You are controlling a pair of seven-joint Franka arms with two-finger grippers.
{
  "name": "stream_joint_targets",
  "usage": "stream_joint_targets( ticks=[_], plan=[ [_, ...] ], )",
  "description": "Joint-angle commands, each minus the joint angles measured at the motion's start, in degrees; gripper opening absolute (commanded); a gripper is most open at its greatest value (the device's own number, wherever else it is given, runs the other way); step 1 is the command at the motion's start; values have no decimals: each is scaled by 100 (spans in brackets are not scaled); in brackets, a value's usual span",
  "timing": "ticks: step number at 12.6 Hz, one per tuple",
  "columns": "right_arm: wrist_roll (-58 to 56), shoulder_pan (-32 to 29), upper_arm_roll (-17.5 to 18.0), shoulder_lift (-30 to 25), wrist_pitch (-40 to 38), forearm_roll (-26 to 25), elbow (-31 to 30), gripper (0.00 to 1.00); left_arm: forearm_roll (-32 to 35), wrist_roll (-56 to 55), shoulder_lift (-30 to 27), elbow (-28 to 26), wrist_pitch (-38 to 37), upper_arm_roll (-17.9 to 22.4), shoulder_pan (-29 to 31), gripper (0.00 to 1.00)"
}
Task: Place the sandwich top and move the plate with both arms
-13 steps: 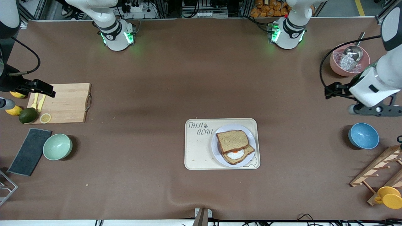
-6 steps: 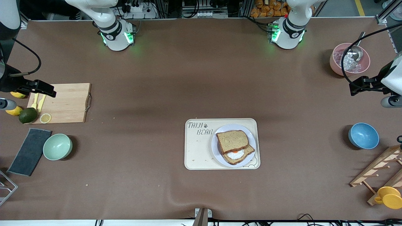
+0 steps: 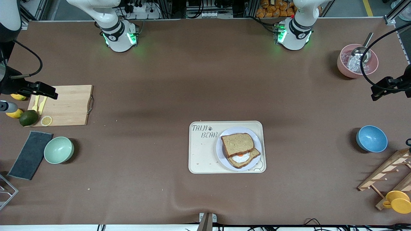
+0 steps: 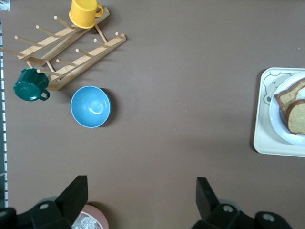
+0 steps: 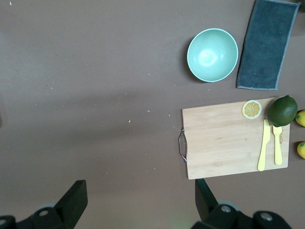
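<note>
Sandwich top [image 3: 237, 143] sat skewed on the egg slice [image 3: 243, 158] on the plate [image 3: 253, 134], plate on the tray [image 3: 202, 154], so stacking looked done and the two-arm plate move remained. Front view: one tray, one plate, two bread slices; both arms parked at the worktop ends, well apart from the plate.

Left wrist view: left hand [image 4: 142, 195] spread wide, holding nothing, over bare worktop; one blue bowl [image 4: 90, 106] near it, tray edge farther off; one mug on one rack, another beside it.

Right wrist view: right hand [image 5: 141, 196] likewise wide and empty, just beside one cutting board [image 5: 224, 140]; one green bowl [image 5: 212, 55], one cloth.
</note>
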Motion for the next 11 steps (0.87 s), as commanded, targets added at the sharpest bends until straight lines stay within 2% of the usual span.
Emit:
stream_joint_targets(
  ticks=[1, 3, 5, 7, 11],
  plan=[
    [32, -20, 15, -4, -44, 28, 10, 100, -305, -52, -587, -794, 389, 187, -226, 100],
    [32, -11, 15, -4, -44, 28, 10, 100, -491, -44, -903, -1164, 442, 1773, -1707, 100],
    [32, -11, 15, 4, -44, 28, 10, 100, -763, 1, -1080, -1419, 469, 2052, -1950, 100],
    [32, -20, 15, 4, -44, 63, 10, 100, -764, -70, -1344, -1779, 626, 2219, -2224, 100],
    [32, -20, 6, 4, -44, 98, 1, 100, -764, -122, -1476, -1834, 540, 2290, -2364, 100]
  ],
)
